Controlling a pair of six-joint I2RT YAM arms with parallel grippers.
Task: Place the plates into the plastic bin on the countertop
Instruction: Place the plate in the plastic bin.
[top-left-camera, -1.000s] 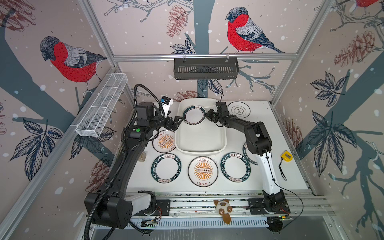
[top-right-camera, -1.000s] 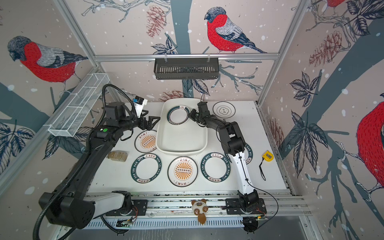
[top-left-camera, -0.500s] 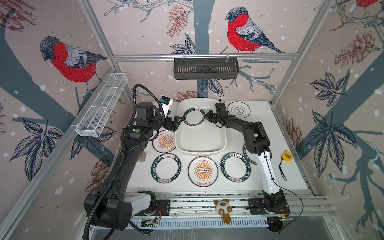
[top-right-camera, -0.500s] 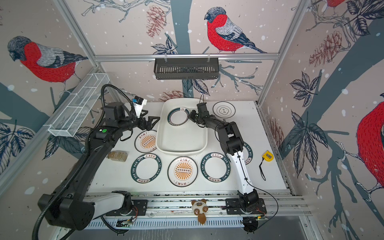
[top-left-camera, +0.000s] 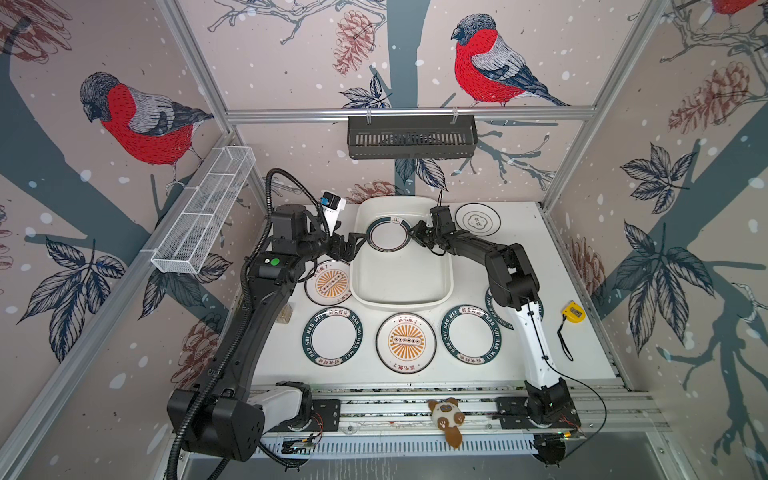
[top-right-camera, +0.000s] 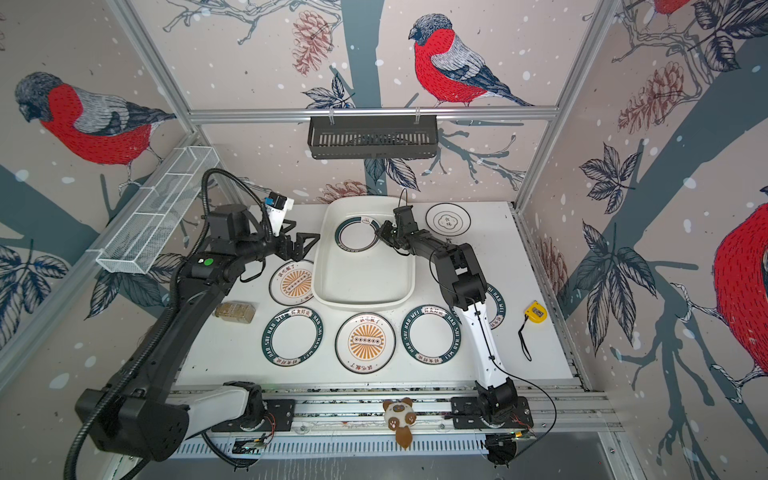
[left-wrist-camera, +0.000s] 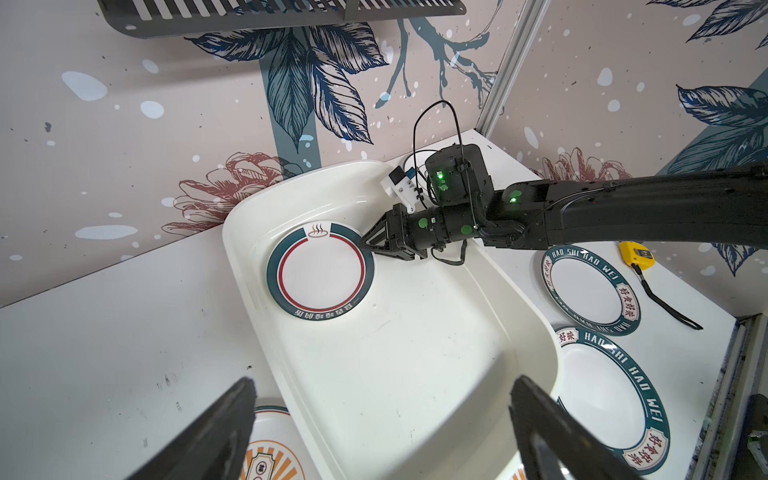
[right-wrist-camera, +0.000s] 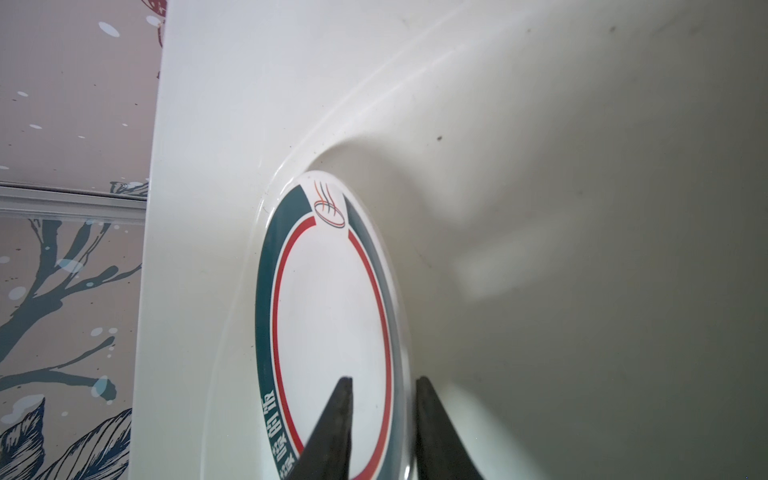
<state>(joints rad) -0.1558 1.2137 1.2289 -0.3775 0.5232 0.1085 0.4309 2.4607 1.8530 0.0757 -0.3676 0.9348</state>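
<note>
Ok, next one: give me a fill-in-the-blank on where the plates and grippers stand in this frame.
1. The plastic bin holds exactly ____ plate.
2. That plate has a green rim around a thin ____ ring.
3. On the countertop, the plates with orange sunburst centres number ____.
4. The gripper straddling the binned plate's rim is the ____ one.

Missing words: one; red; two; right.
</note>
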